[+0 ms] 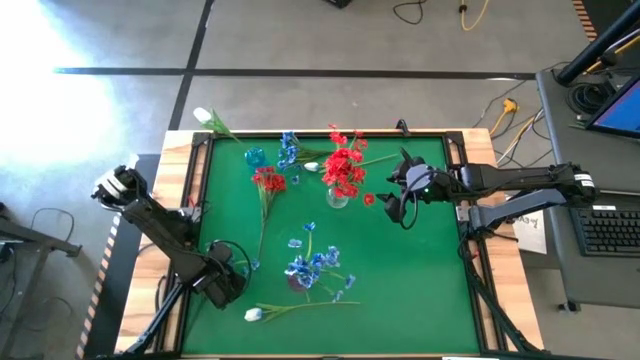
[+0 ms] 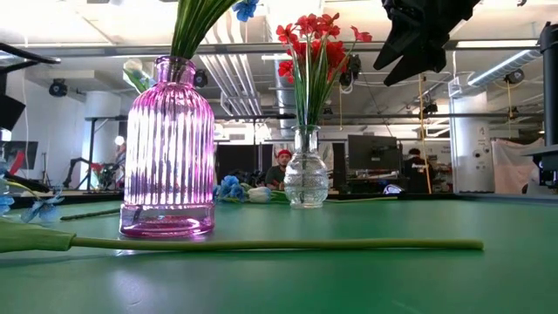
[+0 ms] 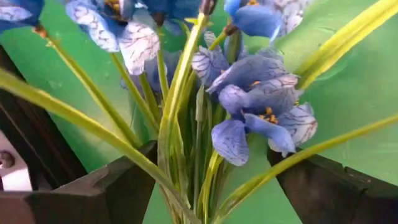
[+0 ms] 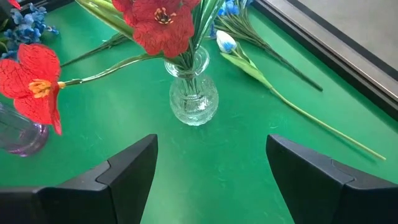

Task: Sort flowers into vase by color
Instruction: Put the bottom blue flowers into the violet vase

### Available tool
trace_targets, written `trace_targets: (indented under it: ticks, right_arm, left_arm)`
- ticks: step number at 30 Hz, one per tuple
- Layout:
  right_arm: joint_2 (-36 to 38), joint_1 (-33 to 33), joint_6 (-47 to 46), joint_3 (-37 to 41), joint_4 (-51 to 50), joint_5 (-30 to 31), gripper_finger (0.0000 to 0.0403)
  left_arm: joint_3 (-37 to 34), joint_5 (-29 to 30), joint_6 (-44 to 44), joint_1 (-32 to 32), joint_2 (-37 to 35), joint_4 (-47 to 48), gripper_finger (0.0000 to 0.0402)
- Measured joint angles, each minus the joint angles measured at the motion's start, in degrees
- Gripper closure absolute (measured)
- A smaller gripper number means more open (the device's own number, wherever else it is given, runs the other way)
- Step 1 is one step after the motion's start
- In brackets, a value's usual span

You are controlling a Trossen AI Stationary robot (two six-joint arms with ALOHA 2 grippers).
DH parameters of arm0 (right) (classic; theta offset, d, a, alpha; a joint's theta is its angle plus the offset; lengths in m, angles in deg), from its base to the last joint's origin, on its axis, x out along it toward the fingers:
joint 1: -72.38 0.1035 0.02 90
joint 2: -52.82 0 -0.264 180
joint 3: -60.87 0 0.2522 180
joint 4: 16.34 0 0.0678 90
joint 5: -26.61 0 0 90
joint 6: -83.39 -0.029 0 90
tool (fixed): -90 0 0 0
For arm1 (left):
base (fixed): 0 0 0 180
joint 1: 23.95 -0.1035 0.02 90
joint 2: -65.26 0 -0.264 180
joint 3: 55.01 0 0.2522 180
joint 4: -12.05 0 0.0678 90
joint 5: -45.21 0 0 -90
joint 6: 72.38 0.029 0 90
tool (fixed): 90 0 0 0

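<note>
A clear glass vase (image 1: 338,197) (image 4: 194,93) (image 2: 307,179) near the table's middle holds red blooms (image 1: 345,165). One red bloom (image 4: 34,87) leans out sideways on its stem. My right gripper (image 1: 398,192) (image 4: 211,174) hovers open just right of that vase. A pink ribbed vase (image 2: 170,148) (image 1: 303,278) holds blue sprays (image 1: 315,262). My left gripper (image 1: 228,278) (image 3: 211,186) is open at the near left, and blue blooms (image 3: 261,106) with green stems stand between its fingers. A white bud (image 1: 252,314) lies flat on the mat at the near edge, its stem (image 2: 261,245) along the table. My left gripper is open; long green leaves (image 3: 93,124) of the blue spray cross in front of its fingers (image 3: 118,186). I cannot tell whether they touch.
Loose flowers lie on the far part of the green mat: a red one (image 1: 268,180), blue ones (image 1: 288,150), a white bud (image 1: 312,166). Another white flower (image 1: 207,119) rests over the far-left rim. A raised frame (image 1: 460,160) borders the mat.
</note>
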Motion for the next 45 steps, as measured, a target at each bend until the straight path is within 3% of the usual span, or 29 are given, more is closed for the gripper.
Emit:
trace_targets:
  ticks: [5,8,21,28,34,40,45]
  right_arm:
    - [0.0,0.0,0.0,0.0,0.0,0.0,0.011]
    - [0.0,0.0,0.0,0.0,0.0,0.0,0.011]
    - [0.0,0.0,0.7,0.0,0.0,0.0,0.011]
    - [0.0,0.0,0.7,0.0,-0.1,0.0,0.011]
    - [0.0,0.0,0.7,0.0,-0.1,0.0,0.011]
    - [0.0,0.0,0.6,0.0,-0.1,0.0,0.011]
    - [0.0,0.0,0.7,0.2,0.5,0.0,0.011]
  left_arm:
    - [0.7,0.0,-0.2,0.0,0.0,-0.1,0.0094]
    - [0.6,-0.1,-0.7,0.0,0.0,-0.1,0.0118]
    - [1.9,0.9,-1.4,0.0,-0.1,1.0,0.0383]
    - [8.4,5.5,0.0,0.0,-0.4,10.4,0.0387]
    - [17.0,16.0,5.5,-0.1,-1.5,17.0,0.04]
    - [23.5,32.7,14.2,-0.2,-4.0,16.9,0.04]
    - [27.0,48.2,26.6,-0.2,-6.5,15.5,0.04]
